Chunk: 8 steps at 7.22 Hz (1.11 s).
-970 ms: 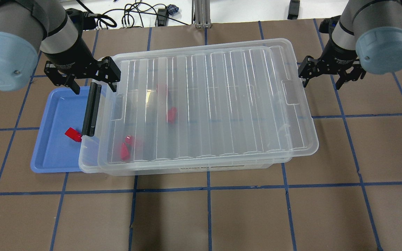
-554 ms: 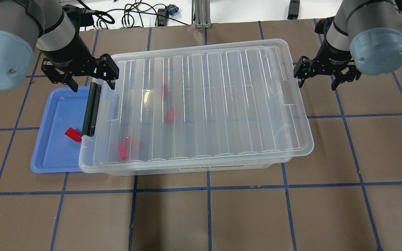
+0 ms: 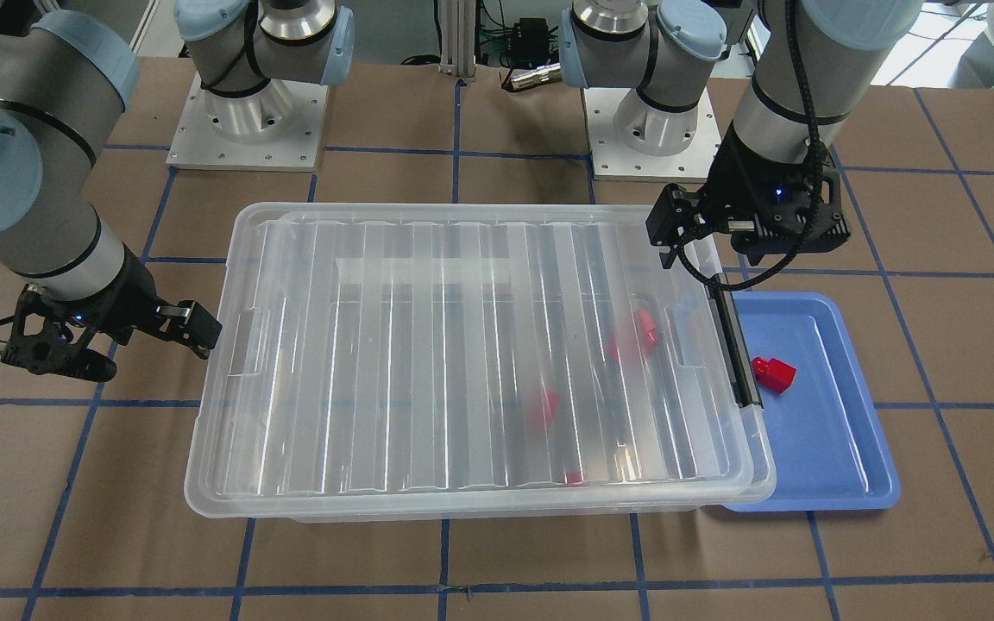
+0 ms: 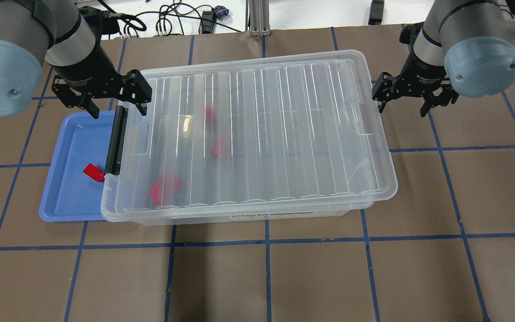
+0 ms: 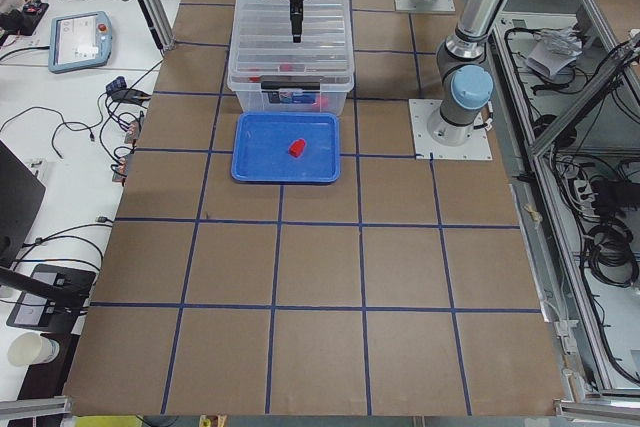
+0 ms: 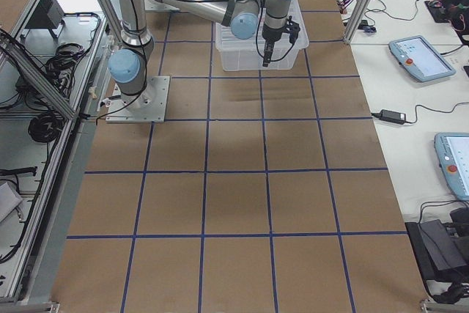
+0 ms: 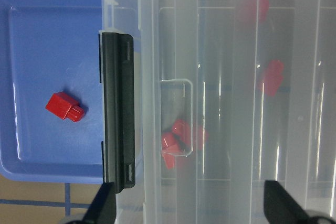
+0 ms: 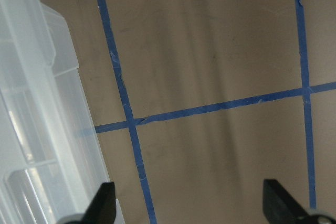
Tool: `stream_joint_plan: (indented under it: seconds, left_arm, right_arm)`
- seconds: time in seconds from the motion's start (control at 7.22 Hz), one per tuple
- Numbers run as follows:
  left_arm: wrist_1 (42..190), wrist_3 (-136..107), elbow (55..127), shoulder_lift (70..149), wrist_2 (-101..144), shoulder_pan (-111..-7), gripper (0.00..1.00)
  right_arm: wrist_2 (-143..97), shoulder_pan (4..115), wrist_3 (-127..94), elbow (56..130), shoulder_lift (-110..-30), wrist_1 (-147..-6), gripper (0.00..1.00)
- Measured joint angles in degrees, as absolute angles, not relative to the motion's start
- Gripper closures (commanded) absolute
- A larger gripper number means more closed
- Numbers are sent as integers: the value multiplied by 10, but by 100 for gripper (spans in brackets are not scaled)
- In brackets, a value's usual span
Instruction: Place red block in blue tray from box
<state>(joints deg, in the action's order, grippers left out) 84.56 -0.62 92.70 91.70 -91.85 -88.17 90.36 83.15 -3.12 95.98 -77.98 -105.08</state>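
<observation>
The box [image 4: 239,218] is a clear bin whose ribbed clear lid [image 4: 262,134] lies loosely on top, shifted toward its right end. Several red blocks [image 4: 216,148] show through it, also in the left wrist view [image 7: 178,140]. One red block [image 4: 93,172] lies in the blue tray [image 4: 67,197], next to the box's black clip handle [image 4: 115,143]. My left gripper [image 4: 118,107] is open and empty above the handle's far end. My right gripper [image 4: 401,107] is open and empty at the lid's right end, over bare table [image 8: 189,208].
The blue tray's right part is tucked under the box's left end [image 3: 756,492]. Brown paper with a blue tape grid covers the table [image 4: 266,277]. Cables lie beyond the far edge [image 4: 172,20]. The arm bases [image 3: 247,112] stand behind the box.
The lid has slid to the left over the box. My right gripper has moved left with it. My left gripper has barely moved.
</observation>
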Motion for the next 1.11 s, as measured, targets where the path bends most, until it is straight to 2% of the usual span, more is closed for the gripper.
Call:
stream_joint_plan:
  seconds: [0.69,1.11]
  left_arm:
    - [845,-7,925,916,-918,-882,0]
    - [844,-6,924,916,-919,-882,0]
  right_arm:
    - [912,838,-33,948,-785,-1050,0]
    - [913,838,-36,896,-837,-954,0]
